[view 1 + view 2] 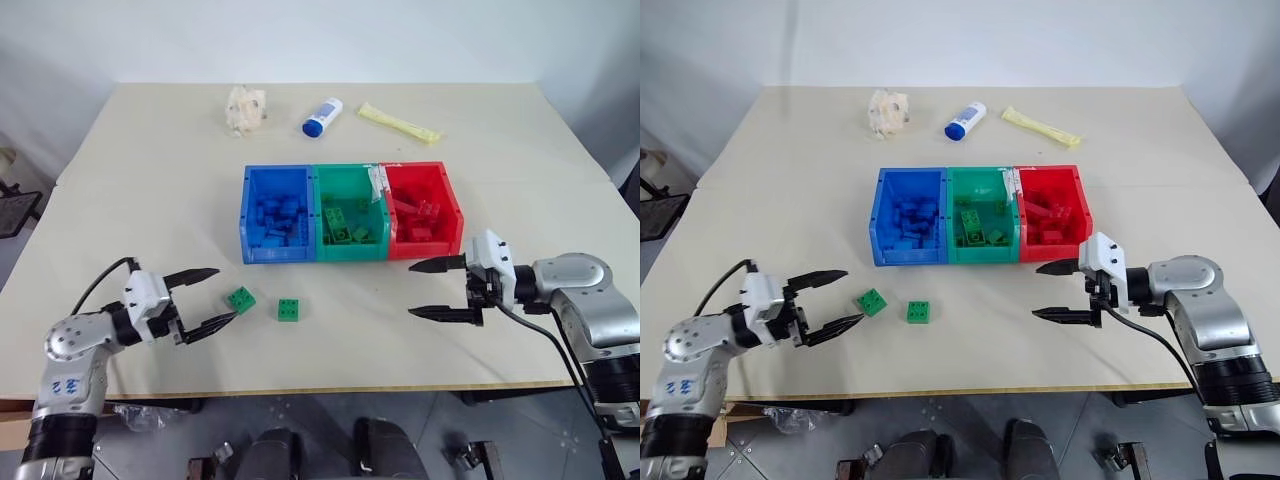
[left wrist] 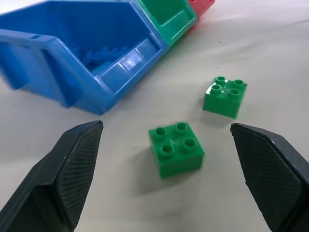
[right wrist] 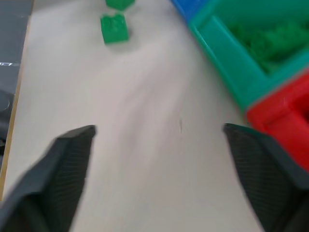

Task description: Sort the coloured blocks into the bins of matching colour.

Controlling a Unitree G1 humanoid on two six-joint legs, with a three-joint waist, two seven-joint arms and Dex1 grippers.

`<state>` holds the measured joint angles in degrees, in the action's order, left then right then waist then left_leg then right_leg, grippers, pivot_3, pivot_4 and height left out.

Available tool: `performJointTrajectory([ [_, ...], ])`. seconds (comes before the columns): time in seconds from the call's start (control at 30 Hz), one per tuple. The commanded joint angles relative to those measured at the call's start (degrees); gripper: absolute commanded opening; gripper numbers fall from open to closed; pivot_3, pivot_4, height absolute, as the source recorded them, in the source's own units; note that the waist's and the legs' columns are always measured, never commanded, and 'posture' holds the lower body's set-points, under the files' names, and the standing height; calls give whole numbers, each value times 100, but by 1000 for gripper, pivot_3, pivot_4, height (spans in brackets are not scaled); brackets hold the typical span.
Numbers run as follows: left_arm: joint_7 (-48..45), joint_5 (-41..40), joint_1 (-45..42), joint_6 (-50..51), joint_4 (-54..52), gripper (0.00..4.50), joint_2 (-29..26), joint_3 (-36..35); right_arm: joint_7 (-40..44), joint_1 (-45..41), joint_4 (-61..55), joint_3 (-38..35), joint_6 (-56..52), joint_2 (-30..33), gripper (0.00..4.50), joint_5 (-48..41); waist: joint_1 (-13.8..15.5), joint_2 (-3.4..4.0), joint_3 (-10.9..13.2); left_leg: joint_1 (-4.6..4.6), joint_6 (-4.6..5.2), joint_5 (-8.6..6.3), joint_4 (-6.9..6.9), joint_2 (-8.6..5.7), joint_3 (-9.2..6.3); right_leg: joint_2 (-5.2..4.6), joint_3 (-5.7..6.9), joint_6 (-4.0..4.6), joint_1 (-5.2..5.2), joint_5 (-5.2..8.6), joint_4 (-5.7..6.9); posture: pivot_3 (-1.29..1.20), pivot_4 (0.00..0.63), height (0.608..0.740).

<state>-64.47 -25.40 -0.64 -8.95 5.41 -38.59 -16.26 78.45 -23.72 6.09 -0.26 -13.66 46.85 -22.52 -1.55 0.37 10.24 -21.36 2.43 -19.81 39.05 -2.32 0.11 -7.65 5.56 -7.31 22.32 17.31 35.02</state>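
The left gripper (image 1: pixel 212 298) stood with its jaws spread wide and nothing between them, aimed at the nearer green block (image 1: pixel 240 299), which lay on the table (image 1: pixel 150 180) just in front of the row of bins, below the blue bin (image 1: pixel 277 214). That spread looked set to bracket the block for a pick. The second green block (image 1: pixel 289 310) sat just beside the first, also in front of the bins, nearer the green bin (image 1: pixel 349 213).

The right gripper (image 1: pixel 436 289) also gaped wide and empty, hanging just in front of the red bin (image 1: pixel 421 208), probably clear of its partner's work.

All three bins already held bricks of their own colour, so the two green blocks seemed the last ones loose. Beyond the bins lay a crumpled wrapper (image 1: pixel 246 108), a blue-capped bottle (image 1: pixel 322 117) and a yellow packet (image 1: pixel 400 123).
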Motion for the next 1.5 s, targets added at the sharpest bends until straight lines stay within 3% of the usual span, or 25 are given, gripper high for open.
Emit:
performJointTrajectory([
  [0.03,44,-243,560,85,-597,4500,-143,-446,226,-77,123,-343,184,6,4473,-319,12,4,2,0,0,0,-1,0,0,0,0,0,-1,0,-2,0,150,740],
  [0.17,68,-396,1322,242,-1158,4500,-153,-752,366,-156,243,-314,226,11,4473,-300,23,8,5,4,0,0,3,2,-2,-1,0,1,-13,1,-19,0,150,740],
  [0.43,405,-433,1991,416,-1900,4500,17,-967,531,-316,311,-233,149,-73,4473,-285,141,27,16,12,1,-4,2,2,-14,-5,6,5,-33,1,-57,0,150,740],
  [0.7,774,-299,2287,628,-2607,4500,178,-596,518,-470,386,-201,193,-99,4473,-209,147,38,23,12,2,-4,2,2,-15,-5,12,6,-38,1,-62,0,150,740],
  [0.83,1256,-80,1897,905,-2971,4500,308,-130,476,-490,368,-213,190,-96,4473,-195,172,40,24,12,2,-4,3,2,-22,-5,18,6,-42,1,-62,0,150,740],
  [1.0,2509,923,1061,1426,-3049,4500,774,692,355,-336,155,-294,128,-86,4473,-262,181,42,24,16,3,-3,4,0,-25,0,26,5,-54,0,-51,0,150,740],
  [1.2,2517,1262,110,1880,-2873,4500,1111,1930,139,-99,-32,-473,129,-51,4473,-283,239,42,24,15,2,-3,10,-1,-26,4,30,3,-59,-1,-50,0,150,740],
  [1.5,2240,1810,-834,2429,-2296,4500,798,2667,-247,469,-514,-752,84,-45,4473,-372,297,42,24,18,1,-2,14,1,-25,11,31,3,-64,-1,-49,0,150,740],
])
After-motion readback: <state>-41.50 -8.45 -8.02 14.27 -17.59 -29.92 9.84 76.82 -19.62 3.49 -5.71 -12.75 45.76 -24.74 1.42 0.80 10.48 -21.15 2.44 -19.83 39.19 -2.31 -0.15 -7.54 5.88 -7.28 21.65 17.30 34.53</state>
